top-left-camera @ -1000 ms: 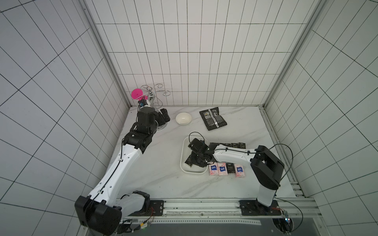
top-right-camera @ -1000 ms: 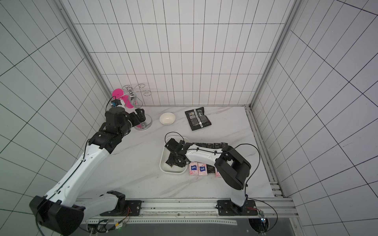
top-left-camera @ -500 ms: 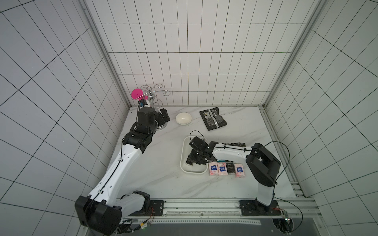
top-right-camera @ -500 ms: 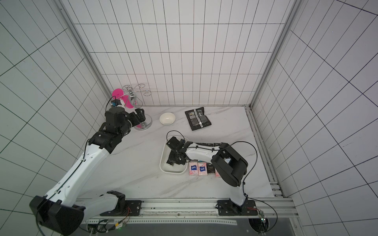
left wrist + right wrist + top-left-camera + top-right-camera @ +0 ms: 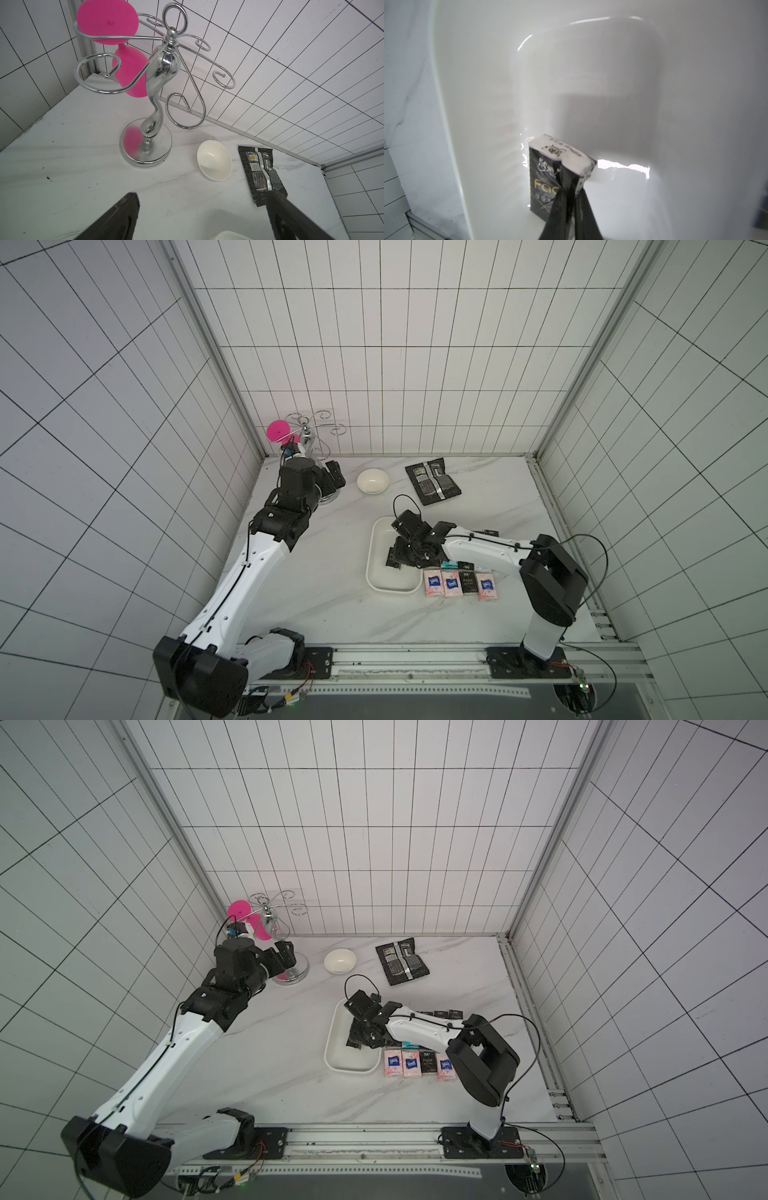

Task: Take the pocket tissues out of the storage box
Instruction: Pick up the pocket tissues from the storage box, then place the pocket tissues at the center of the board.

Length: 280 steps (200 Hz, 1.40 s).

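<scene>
Several pocket tissues (image 5: 459, 583) lie out on the worktop just beside the storage box (image 5: 390, 587), on its right-edge side. Inside the box, the right end effector (image 5: 569, 187) is clenched on a black packet (image 5: 544, 180), seemingly the last one. The left end effector (image 5: 202, 195) hangs released near the far-left corner.

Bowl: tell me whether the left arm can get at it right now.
Probably yes. The left gripper is open, holds nothing, and faces the bowl with only bare table between; the metal stand sits off to one side.

White tiled walls (image 5: 395, 344), three sides; marbled white tabletop (image 5: 332, 614); even light.
</scene>
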Tool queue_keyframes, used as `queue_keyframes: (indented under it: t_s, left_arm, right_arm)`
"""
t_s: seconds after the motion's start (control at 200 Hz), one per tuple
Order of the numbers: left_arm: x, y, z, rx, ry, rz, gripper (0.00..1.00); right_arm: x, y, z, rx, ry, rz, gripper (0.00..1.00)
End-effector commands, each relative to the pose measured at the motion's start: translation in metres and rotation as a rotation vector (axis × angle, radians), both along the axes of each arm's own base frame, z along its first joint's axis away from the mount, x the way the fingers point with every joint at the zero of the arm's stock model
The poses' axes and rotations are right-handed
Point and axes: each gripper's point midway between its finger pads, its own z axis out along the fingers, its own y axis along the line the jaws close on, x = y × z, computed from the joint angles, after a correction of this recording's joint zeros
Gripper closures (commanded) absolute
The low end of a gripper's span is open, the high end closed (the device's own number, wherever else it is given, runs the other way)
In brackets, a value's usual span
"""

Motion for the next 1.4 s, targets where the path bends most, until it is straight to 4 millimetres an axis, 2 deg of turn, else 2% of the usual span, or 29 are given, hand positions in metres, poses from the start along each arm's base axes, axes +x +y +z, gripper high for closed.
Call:
queue_keyframes:
  t_s: [0.0, 0.16, 0.265, 0.505, 0.675, 0.87, 1.09, 1.394]
  left_arm:
    - [0.005, -0.001, 0.011, -0.007, -0.032, -0.008, 0.02]
    - [0.006, -0.002, 0.01, -0.011, -0.031, -0.009, 0.01]
    - [0.007, -0.003, 0.01, -0.019, -0.032, -0.015, 0.01]
    - [0.01, -0.014, 0.015, -0.042, -0.047, -0.043, 0.01]
    - [0.013, -0.021, 0.011, -0.057, -0.047, -0.06, 0.01]
    - [0.007, -0.024, 0.019, -0.091, -0.078, -0.078, 0.01]
    - [0.003, -0.029, 0.024, -0.101, -0.092, -0.105, 0.01]
    - [0.001, -0.033, 0.024, -0.131, -0.104, -0.127, 0.01]
  right_arm:
    - [0.009, -0.023, 0.035, -0.031, -0.081, 0.045, 1.0]
    - [0.004, -0.053, 0.059, -0.017, -0.092, 0.106, 1.0]
    - [0.001, -0.089, 0.07, -0.084, -0.105, 0.108, 1.0]
    - [-0.031, -0.195, 0.053, -0.252, 0.038, 0.01, 1.0]
    - [-0.047, -0.244, 0.057, -0.317, 0.084, -0.065, 1.0]
    - [-0.06, -0.274, 0.048, -0.396, 0.163, -0.105, 1.0]
    - [-0.065, -0.304, 0.042, -0.491, 0.233, -0.126, 1.0]
    - [-0.069, -0.31, 0.023, -0.531, 0.384, -0.118, 1.0]
